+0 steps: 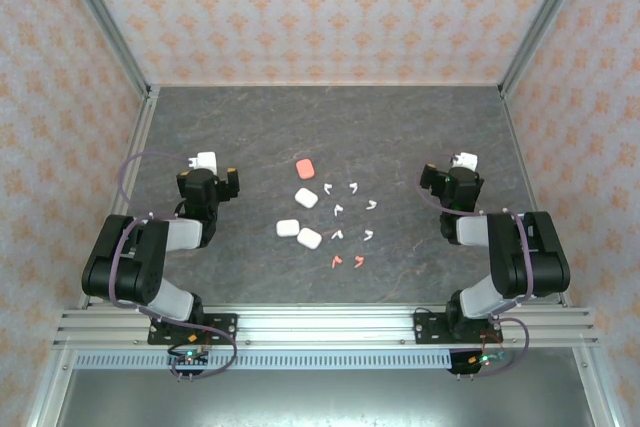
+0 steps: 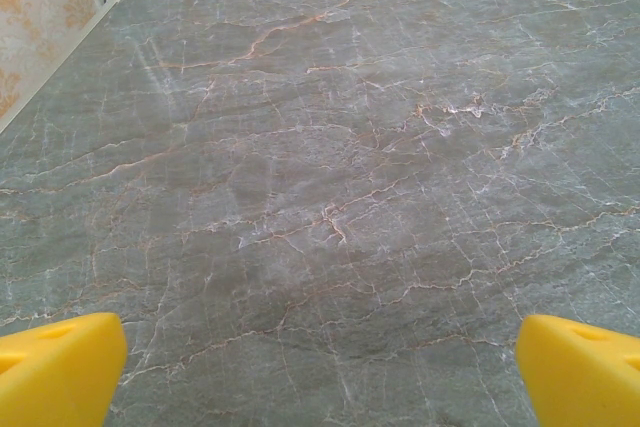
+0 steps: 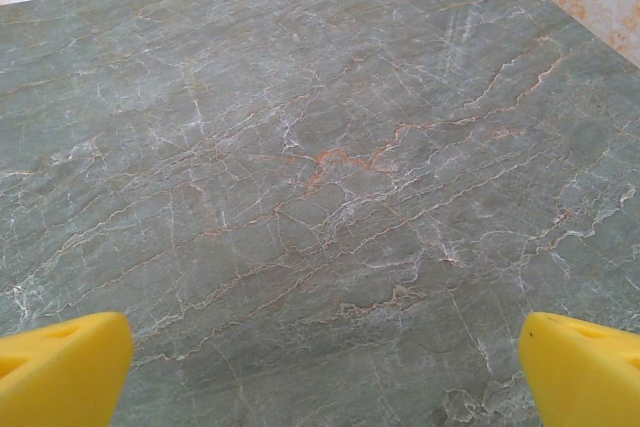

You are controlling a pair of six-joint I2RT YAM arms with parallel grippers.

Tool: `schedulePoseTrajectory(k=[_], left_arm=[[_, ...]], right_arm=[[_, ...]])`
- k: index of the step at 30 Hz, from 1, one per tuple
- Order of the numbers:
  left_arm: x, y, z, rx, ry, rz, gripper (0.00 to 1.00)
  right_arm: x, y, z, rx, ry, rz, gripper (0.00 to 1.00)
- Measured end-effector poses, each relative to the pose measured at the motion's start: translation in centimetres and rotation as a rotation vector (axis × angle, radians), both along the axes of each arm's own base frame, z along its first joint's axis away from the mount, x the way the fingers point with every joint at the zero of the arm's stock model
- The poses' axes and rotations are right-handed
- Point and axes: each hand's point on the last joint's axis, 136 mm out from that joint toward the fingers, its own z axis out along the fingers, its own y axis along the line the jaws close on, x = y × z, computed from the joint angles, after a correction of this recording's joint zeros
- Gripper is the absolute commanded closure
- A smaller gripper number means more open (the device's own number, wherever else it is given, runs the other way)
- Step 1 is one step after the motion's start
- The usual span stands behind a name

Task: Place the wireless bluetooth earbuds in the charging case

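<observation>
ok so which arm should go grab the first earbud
Probably right. The white earbuds lie nearer the right arm, whose jaws stand open and empty. The left arm sits closer to the white cases, so it could steady one.

Bare counter [image 2: 330,197] straight ahead of me on both sides, nothing blocking. Dead centre, the cases [image 1: 306,198] and scattered earbuds [image 1: 338,210] crowd together, open lanes either side. Walls [image 1: 320,17] hem the far edge and flanks.
</observation>
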Motion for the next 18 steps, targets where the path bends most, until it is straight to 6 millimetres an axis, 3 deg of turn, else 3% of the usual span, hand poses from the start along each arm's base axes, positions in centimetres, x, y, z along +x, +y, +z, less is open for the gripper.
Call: schedulePoseTrajectory(k=[7, 10, 13, 18], left_arm=[[0.1, 0.0, 0.1, -0.002, 0.001, 0.001, 0.0], [0.1, 0.0, 1.1, -0.005, 0.008, 0.003, 0.0], [0.0, 0.0, 4.5, -0.017, -0.042, 0.007, 0.0], [0.0, 0.0, 12.3, -0.116, -0.155, 0.045, 0.0]], right_arm=[[0.0, 0.0, 0.0, 0.0, 0.0, 0.0, 0.0], [-0.1, -0.2, 0.0, 0.0, 0.002, -0.012, 0.0], [-0.5, -0.3, 0.7, 0.001, 0.016, -0.023, 0.0], [-0.8, -0.3, 5.9, 0.039, -0.048, -0.037, 0.0]])
